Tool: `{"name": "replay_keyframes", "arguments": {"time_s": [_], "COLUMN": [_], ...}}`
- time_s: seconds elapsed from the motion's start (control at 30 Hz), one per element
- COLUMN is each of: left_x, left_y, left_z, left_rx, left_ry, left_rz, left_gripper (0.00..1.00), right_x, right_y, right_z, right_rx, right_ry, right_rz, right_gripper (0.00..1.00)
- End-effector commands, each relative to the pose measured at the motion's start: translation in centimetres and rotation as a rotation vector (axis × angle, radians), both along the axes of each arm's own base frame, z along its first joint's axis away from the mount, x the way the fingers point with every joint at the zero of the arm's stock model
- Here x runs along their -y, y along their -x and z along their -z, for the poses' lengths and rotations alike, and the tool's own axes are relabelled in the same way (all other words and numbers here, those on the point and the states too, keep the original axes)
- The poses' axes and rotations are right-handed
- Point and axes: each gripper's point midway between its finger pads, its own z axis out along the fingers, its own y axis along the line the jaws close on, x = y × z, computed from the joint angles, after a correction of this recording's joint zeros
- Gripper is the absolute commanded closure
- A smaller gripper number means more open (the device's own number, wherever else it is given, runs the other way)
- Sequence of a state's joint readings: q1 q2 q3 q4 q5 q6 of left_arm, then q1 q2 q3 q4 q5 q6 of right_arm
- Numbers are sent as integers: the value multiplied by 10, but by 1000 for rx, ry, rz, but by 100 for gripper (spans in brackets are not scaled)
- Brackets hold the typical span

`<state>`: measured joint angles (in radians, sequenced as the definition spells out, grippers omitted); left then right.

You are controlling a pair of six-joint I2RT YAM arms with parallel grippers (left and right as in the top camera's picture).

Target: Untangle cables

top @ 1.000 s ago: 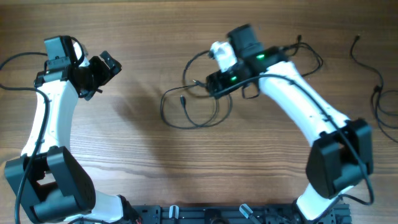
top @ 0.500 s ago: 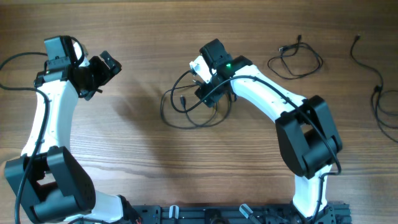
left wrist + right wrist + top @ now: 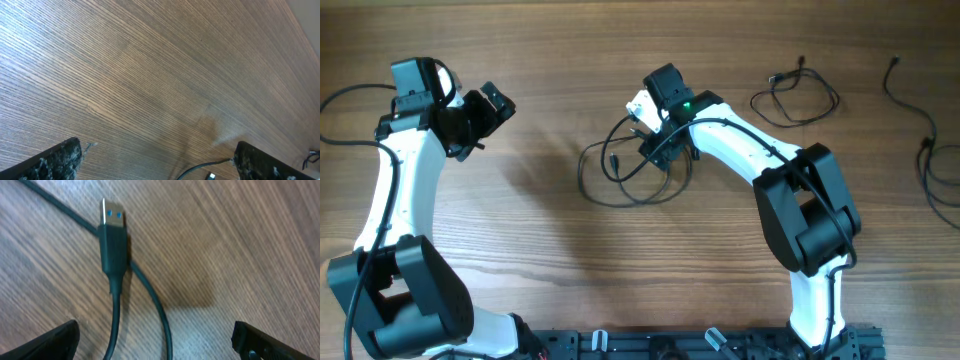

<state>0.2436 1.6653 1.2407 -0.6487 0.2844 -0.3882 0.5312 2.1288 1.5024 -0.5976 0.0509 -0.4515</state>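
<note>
I read the right gripper (image 3: 152, 340) spread wide, close above the cables (image 3: 115, 315) and their USB plug (image 3: 113, 240). The left gripper (image 3: 160, 161) is spread too, over the table (image 3: 150, 75).

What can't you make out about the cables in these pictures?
Overhead: the right claw covers part of the tangled cables, hiding crossings.
Overhead: the cable at the right edge is cut off.
Right wrist: the USB plug has its cord leaving the bottom edge.
Left wrist: a cable end is cut off below.
</note>
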Motion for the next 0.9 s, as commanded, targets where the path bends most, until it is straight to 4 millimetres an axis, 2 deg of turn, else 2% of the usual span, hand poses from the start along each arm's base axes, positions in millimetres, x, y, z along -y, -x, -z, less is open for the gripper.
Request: {"name": "replay_keyframes", "arguments": {"time_s": [0.0,0.1,0.17,0.3,0.33,0.37,0.4,0.47,0.53,0.63,0.7,0.77,0.83,0.87], "left_x": [-3,-3,-3,-3,-3,-3,-3,-3,-3,-3,-3,-3,-3,-3], "left_y": [1,1,1,1,1,1,1,1,1,1,1,1,1,1], "left_z": [4,4,4,4,4,4,4,4,4,4,4,4,4,4], "left_rx": [-14,-14,-14,-14,-14,-14,-14,-14,-14,-14,-14,-14,-14,-14], "left_ry": [-1,-1,-1,-1,-1,-1,-1,-1,-1,-1,-1,-1,-1,-1], "left_rz": [-16,-16,-16,-16,-16,-16,-16,-16,-16,-16,-16,-16,-16,-16], "left_gripper": [0,0,0,0,0,0,0,0,0,0,0,0,0,0], "right_x": [2,0,-9,-6,-5,-2,2,7,6,-6,-17,-15,-14,-11], "right_y": [-1,5,18,24,26,26,25,25,31,54,75,82,82,80], "right_z": [21,32,35,36,37,37,38,38,39,36,33,33,33,34], "right_rx": [-27,-62,-128,-160,-169,-176,-175,-186,-224,-347,-474,-505,-506,-492], "right_ry": [29,22,-32,-31,-26,-24,-21,-19,-39,-107,-174,-165,-163,-146], "right_rz": [-5,9,-20,34,37,64,86,113,135,217,282,295,301,338], "right_gripper": [2,7,17,32,56,87,89,78,76,75,67,59,66,76]}}
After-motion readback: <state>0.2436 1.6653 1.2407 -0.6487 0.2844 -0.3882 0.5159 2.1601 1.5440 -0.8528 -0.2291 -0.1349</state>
